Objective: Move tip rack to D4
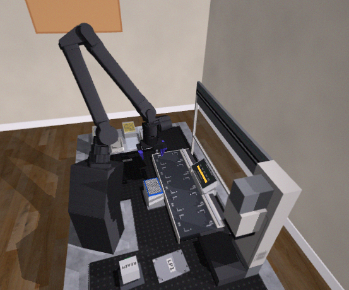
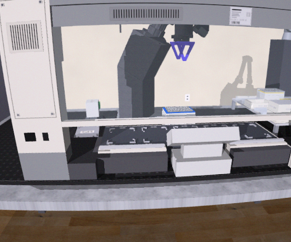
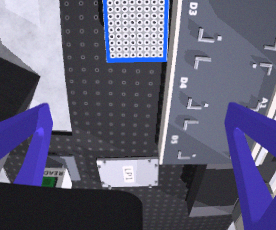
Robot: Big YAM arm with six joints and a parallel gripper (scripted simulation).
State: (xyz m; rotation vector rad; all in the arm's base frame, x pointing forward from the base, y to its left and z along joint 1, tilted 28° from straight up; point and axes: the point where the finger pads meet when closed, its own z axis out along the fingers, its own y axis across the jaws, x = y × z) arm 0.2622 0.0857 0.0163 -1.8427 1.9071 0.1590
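Note:
My gripper [image 1: 151,153] [image 2: 182,51] [image 3: 138,112] is open and empty, with its blue fingers pointing down. It hangs high over the black board at the shelf end of the deck plate [image 1: 187,202] [image 2: 152,135] [image 3: 238,95]. A blue-rimmed tip rack [image 1: 153,188] [image 2: 178,109] [image 3: 136,15] stands on the board beside the deck's long edge, well clear of my fingers. Its top shows pale rings on grey all over. The engraved marks D3, D4 and D5 run along the deck edge in the wrist view, and the bracket positions there are bare.
The shelf [image 1: 132,142] [image 2: 240,100] holds a yellow-topped rack [image 1: 129,127] [image 2: 271,92] and other pale boxes [image 2: 281,106]. The READY block [image 1: 129,268] [image 2: 92,108] and the LP1 plate [image 1: 170,266] [image 3: 128,174] stand at the near end. The instrument's frame and head [image 1: 249,205] flank the deck.

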